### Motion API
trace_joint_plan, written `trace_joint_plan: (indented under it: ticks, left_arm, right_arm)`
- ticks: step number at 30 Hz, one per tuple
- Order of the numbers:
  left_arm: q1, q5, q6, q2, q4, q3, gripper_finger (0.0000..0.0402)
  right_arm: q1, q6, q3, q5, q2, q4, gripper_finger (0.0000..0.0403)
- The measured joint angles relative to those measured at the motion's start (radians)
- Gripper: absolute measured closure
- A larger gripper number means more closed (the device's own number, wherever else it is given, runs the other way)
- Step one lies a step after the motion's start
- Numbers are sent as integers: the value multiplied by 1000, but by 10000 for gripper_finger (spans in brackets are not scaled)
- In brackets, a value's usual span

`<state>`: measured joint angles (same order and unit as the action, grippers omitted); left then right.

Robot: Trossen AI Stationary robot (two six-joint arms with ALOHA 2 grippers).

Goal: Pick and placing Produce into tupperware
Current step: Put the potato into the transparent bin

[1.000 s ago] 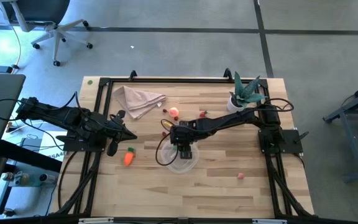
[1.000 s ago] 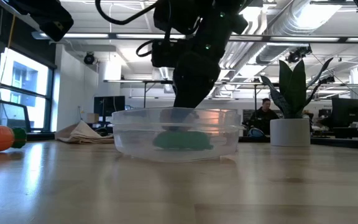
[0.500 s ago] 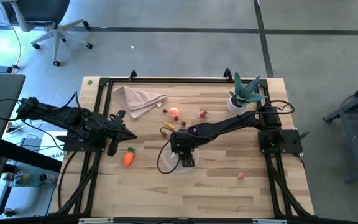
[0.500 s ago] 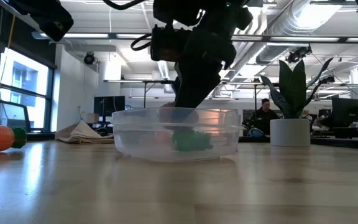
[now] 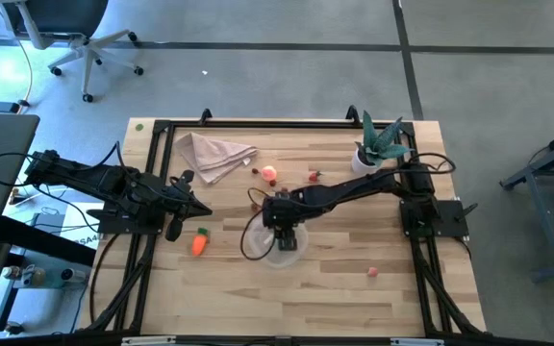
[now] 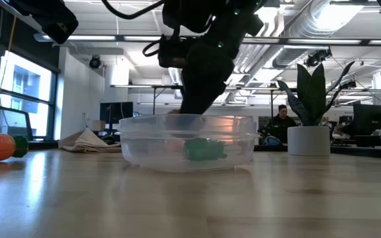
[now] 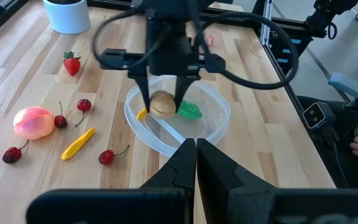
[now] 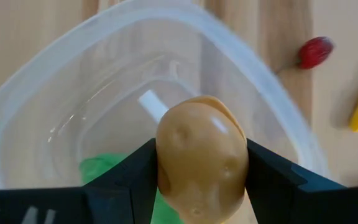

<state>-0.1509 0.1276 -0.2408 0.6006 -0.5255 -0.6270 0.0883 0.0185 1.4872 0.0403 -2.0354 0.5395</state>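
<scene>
My right gripper [image 5: 282,229] hangs over the tupperware [image 5: 279,248], a round clear container near the table's middle, and is shut on a tan potato [image 8: 202,158]. A green pepper [image 7: 189,111] lies inside the tupperware, and a yellow piece [image 7: 142,114] sits at its inner wall. My left gripper [image 7: 196,152] waits, shut, at the table's left side. An orange carrot [image 5: 198,243] lies on the table near it. Cherries [image 7: 107,156], a yellow piece [image 7: 78,143], a pink fruit [image 7: 33,121] and a strawberry [image 7: 72,64] lie on the wood. My right gripper pinches the potato between its two fingers [image 8: 126,177], one on each opposite side [image 8: 166,168]. The fingers come from above, pointing down. The potato is lifted clear and hangs over the tupperware's inside [image 7: 162,104].
A beige napkin [image 5: 214,154] lies at the far left and a potted plant [image 5: 378,144] stands at the far right. A small red piece [image 5: 373,272] lies near the right arm's base. A black frame [image 5: 258,125] runs round the table.
My right gripper swung over the tupperware toward the table's near edge, then came back a little toward the far edge, staying shut on the potato.
</scene>
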Motion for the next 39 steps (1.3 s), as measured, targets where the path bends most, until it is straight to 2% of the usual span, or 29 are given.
trace_joint_plan:
  ticks: [12,24,33,39]
  left_arm:
    - [0,0,0,0,0,0,396]
    - [0,0,0,0,0,0,396]
    - [0,0,0,0,0,0,396]
    - [0,0,0,0,0,0,396]
  right_arm:
    - [-9,3,2,57,-49,-37,217]
    - [-9,6,1,58,-51,-58,217]
    - [-9,8,1,38,-51,-60,193]
    - [-9,26,1,47,-60,-59,191]
